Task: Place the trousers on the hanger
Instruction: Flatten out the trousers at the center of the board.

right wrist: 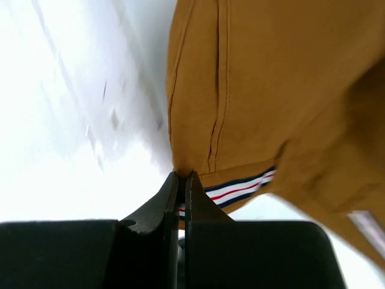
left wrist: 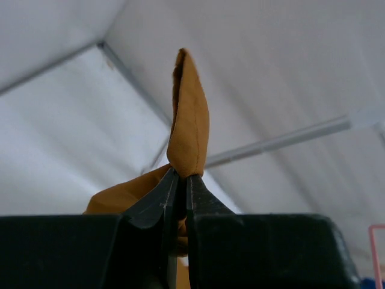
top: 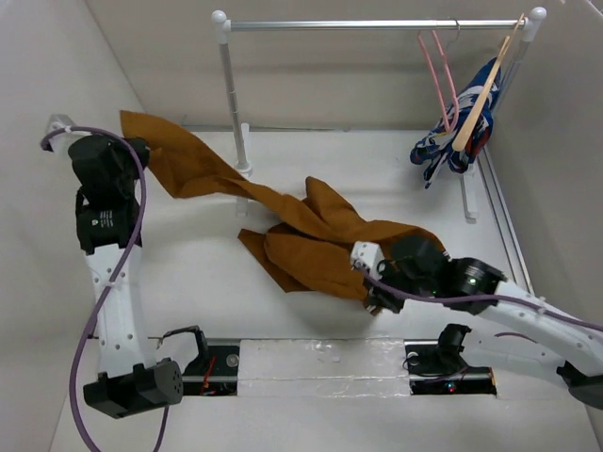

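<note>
- Rust-brown trousers (top: 311, 240) lie stretched across the table (top: 188, 273), 1 end lifted far left, the rest bunched mid-table.
- Left claw (left wrist: 180, 174) is closed, pinching a trouser fold; right claw (right wrist: 182, 174) is closed on the striped leg hem.
- Pink hanger (top: 438, 75) hangs on the rail (top: 377, 24), far right, beside a wooden hanger (top: 485, 89) carrying a patterned garment (top: 452, 146).
- The rail's post (top: 231, 104) stands just beside the stretched cloth.
- 1 trousers, 2 hangers, 2 claws.

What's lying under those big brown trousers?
Only the white table shows around the trousers. Whatever lies beneath the heap is covered. Their left end appears to be held up off the table by the left gripper.
</note>
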Robot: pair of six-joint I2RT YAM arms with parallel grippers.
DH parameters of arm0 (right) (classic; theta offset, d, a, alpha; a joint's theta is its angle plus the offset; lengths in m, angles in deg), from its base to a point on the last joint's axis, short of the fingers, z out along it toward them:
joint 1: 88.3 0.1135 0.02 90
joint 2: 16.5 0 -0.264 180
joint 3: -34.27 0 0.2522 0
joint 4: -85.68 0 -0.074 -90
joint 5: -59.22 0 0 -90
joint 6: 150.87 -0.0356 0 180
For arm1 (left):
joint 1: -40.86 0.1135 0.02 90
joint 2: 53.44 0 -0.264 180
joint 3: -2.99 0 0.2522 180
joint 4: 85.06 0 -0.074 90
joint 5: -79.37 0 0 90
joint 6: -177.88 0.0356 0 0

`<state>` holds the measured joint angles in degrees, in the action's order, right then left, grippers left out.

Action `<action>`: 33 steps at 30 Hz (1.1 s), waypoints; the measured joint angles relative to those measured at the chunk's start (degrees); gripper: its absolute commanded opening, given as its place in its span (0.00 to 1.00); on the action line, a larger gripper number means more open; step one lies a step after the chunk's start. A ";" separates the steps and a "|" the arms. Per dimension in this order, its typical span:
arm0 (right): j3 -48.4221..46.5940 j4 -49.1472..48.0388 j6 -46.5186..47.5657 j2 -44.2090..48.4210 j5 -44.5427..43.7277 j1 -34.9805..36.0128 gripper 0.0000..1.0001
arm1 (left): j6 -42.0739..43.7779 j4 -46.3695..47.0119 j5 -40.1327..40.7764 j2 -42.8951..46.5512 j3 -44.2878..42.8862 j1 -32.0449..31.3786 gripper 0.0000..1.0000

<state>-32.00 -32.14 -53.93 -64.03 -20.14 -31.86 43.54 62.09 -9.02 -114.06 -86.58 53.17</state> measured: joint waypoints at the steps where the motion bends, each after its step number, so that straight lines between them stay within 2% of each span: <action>1: 2.32 0.13 0.35 -1.70 2.40 0.24 0.00 | 0.22 -0.59 2.10 0.02 -2.60 0.02 0.00; 3: 5.92 1.27 0.79 -4.74 5.31 0.55 0.00 | 0.81 -1.66 6.03 0.33 -5.64 0.04 0.00; 7: 7.61 6.05 0.79 -6.88 5.35 0.70 0.04 | 2.49 -3.87 11.89 1.03 -4.76 0.07 0.00; 8: 7.56 6.75 0.48 -6.47 4.68 0.70 0.24 | 3.04 -4.44 12.79 0.70 -4.13 0.07 0.00; 9: 7.37 7.28 -0.07 -6.10 3.82 0.68 0.39 | 3.48 -4.87 13.49 0.00 -3.52 0.07 0.00; 11: 5.73 9.07 -1.18 -5.53 0.96 0.68 0.60 | 4.15 -5.38 13.90 -2.19 -2.93 0.07 0.00; 12: 4.61 9.51 -1.68 -5.27 -0.81 0.68 0.70 | 4.37 -5.51 13.99 -3.91 -2.82 0.07 0.05; 15: 1.25 10.01 -3.39 -4.35 -7.32 -1.07 0.74 | 4.48 -6.51 13.64 -9.40 -2.80 0.07 0.16; 16: 0.35 9.94 -3.89 -3.93 -9.68 -2.58 0.71 | 4.50 -7.19 13.31 -11.04 -2.69 0.07 0.41; 17: -0.44 9.86 -4.42 -3.39 -12.28 -4.46 0.71 | 4.44 -8.04 12.76 -12.68 -2.40 0.07 0.41; 18: -0.59 9.33 -4.39 -2.86 -14.01 -7.26 0.69 | 4.79 -7.23 11.76 -12.92 -1.11 -0.04 0.54; 19: -0.33 8.04 -4.28 -2.21 -14.14 -11.54 0.65 | 5.03 -5.75 10.64 -12.20 1.46 -0.33 0.55; 20: 0.15 6.12 -4.13 -1.55 -14.91 -16.39 0.51 | 5.22 -5.25 10.12 -10.56 4.22 -0.92 0.55; 23: 2.86 -0.11 -3.23 -0.57 -15.45 -30.14 0.00 | 6.49 -5.11 7.06 -5.25 9.44 -5.92 0.52; 24: 3.76 -4.42 -2.82 -0.59 -12.70 -33.05 0.00 | 6.99 -4.63 6.16 -3.82 10.27 -9.31 0.52; 26: 7.17 -6.32 -2.10 -1.31 -10.75 -41.27 0.00 | 7.93 -2.84 4.37 -2.38 11.54 -17.25 0.52; 27: 8.46 -7.67 -1.57 -2.14 -8.13 -44.52 0.06 | 8.15 -1.62 4.15 -2.16 12.59 -22.01 0.54; 28: 9.35 -8.48 -0.98 -3.32 -6.45 -46.73 0.19 | 8.35 -0.66 3.74 -2.36 13.79 -26.49 0.55; 29: 10.10 -8.98 -0.35 -4.61 -6.16 -48.35 0.47 | 8.35 -0.09 2.91 -3.10 15.13 -30.82 0.57; 30: 10.71 -9.16 0.07 -5.49 -5.97 -49.99 0.57 | 8.28 -0.04 2.56 -4.15 16.37 -35.21 0.59; 31: 11.30 -9.49 0.92 -5.88 -5.49 -51.49 0.65 | 8.15 -0.04 2.03 -5.25 17.68 -38.71 0.60; 33: 11.85 -10.49 2.19 -5.81 -3.13 -54.77 0.67 | 7.41 -1.36 1.64 -6.40 20.41 -43.74 0.60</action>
<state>-20.15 -42.63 -51.74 -69.85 -23.27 -86.63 50.95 60.74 -7.38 -120.47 -66.17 9.44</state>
